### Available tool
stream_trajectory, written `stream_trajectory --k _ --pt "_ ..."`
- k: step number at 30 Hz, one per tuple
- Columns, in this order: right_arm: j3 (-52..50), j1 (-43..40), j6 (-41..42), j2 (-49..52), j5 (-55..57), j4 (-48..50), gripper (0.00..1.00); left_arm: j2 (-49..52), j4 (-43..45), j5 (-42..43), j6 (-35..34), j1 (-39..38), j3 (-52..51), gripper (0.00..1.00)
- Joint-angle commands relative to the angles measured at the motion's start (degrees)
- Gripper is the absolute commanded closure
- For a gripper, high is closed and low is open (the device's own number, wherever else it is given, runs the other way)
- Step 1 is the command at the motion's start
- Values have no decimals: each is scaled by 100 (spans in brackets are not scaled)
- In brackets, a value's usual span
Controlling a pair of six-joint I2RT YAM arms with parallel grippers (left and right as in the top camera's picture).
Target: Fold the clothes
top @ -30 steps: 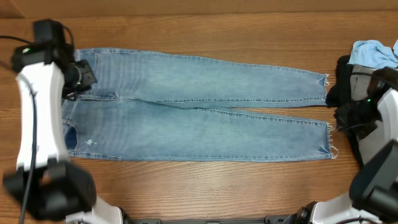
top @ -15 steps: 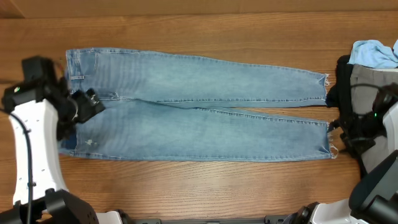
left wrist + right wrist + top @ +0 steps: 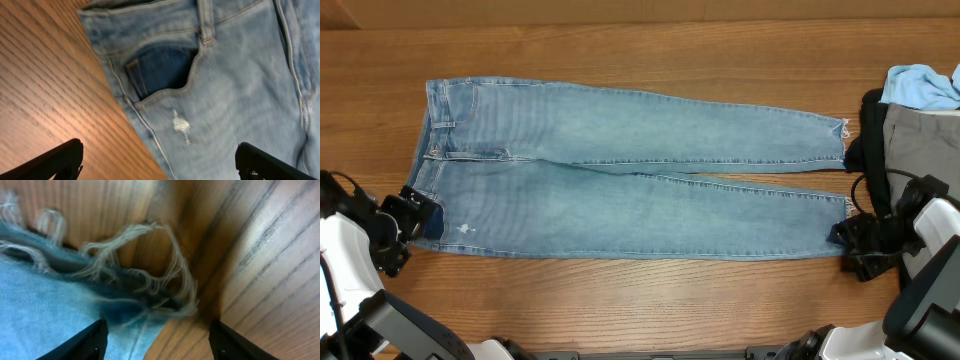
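1. Jeans [image 3: 630, 190] lie flat along the table [image 3: 620, 40], waistband to the left, frayed hems to the right.
2. Left gripper [image 3: 420, 212] sits at the waistband's near corner, fingers spread wide, holding nothing.
3. Right gripper [image 3: 844, 245] rests by the near hem, fingers apart, empty.

Overhead looks straight down on the whole bench [image 3: 650, 300]. The wrist views sit close above opposite ends of the jeans [image 3: 640, 210], both within overhead's view.

Bare table [image 3: 650, 40] lies open along the far and near sides of the spread jeans [image 3: 640, 190]. At the right edge, a grey garment [image 3: 920, 140], black garment [image 3: 871, 125] and sky-blue garment [image 3: 920, 85] crowd the hems.
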Motion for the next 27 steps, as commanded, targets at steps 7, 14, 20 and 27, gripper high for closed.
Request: stream_trajectory --k 7,14,20,27 --pt "-258 0 155 -26 -33 326 31 540 625 -387 -417 116 -553 3" --pt "-260 0 157 -26 -37 363 32 1187 1008 -734 -417 116 -553 9" --pt "-260 0 157 -26 -433 363 17 1320 1215 -804 -422 116 -553 14" --pt "-260 0 177 -26 -354 385 18 1362 1228 -839 -461 107 -553 11"
